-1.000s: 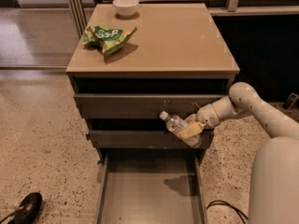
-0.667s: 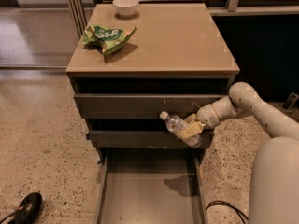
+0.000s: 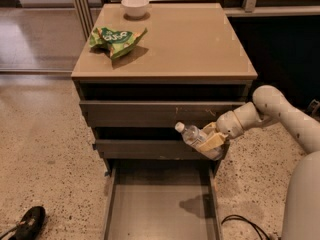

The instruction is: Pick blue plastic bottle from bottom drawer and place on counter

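Standing at centre, the three-drawer cabinet [image 3: 150,115] carries a glossy tan bench [image 3: 195,44] as its top. The bottom drawer [image 3: 150,211] is pulled out, with a shadow on its flat floor. The white arm [image 3: 287,115] reaches in from the right. The gripper [image 3: 212,140] sits before the middle drawer front, right of centre and above the open drawer, clamped on the blue plastic bottle [image 3: 190,133]. The bottle is tilted, white cap up and to the left, clear of the drawer floor and below bench level. A green snack bag [image 3: 117,38] lies on the bench at the rear left, with a white bowl [image 3: 135,6] near it at the back edge.
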Controlling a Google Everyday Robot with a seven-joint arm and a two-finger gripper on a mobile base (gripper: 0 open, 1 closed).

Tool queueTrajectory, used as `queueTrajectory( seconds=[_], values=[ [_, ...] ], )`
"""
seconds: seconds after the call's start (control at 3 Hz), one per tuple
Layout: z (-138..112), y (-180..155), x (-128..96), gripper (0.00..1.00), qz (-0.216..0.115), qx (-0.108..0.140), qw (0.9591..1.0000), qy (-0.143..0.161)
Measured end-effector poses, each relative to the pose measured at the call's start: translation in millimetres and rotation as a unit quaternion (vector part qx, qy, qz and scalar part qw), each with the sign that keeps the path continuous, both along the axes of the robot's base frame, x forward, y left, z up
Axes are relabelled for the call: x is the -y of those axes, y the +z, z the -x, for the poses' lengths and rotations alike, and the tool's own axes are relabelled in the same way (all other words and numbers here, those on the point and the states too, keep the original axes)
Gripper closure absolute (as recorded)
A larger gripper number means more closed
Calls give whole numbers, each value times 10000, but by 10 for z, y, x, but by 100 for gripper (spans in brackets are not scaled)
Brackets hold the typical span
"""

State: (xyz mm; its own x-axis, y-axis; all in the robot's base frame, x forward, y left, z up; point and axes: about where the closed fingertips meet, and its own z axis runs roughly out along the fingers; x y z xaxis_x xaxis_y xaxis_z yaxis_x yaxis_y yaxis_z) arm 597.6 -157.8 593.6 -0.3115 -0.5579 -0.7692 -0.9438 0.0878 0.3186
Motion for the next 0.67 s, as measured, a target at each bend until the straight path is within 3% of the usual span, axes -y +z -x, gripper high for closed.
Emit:
queueTrajectory(
  seconds=[0.67],
  values=[
    [315, 817, 310, 100, -121, 478, 9987, 156]
  ],
)
